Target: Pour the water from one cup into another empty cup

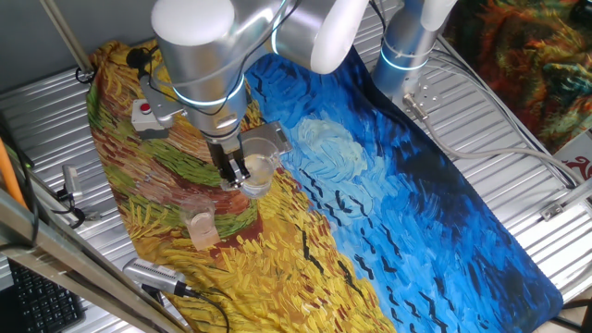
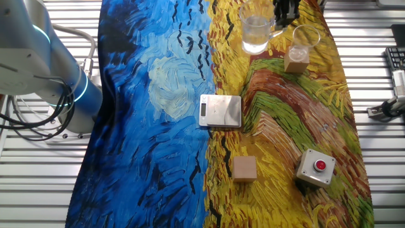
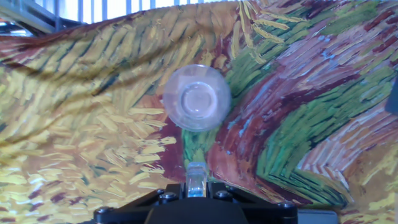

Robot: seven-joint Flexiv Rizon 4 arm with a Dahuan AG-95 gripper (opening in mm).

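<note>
The clear tumbler stands upright over the yellow part of the painted cloth, with a little water low inside it. My gripper is right beside it, shut on a clear part at its side, which shows between the jaws in the hand view. The small clear cup stands on a wooden block close by, apart from the tumbler. The hand view looks down into a round translucent cup, apparently this small one. I cannot tell whether the tumbler is off the cloth.
A silver scale lies mid-cloth, with a wooden block and a red-button box beyond it. A handheld tool lies at the cloth's edge. The arm's base stands beside the cloth on the ribbed metal table.
</note>
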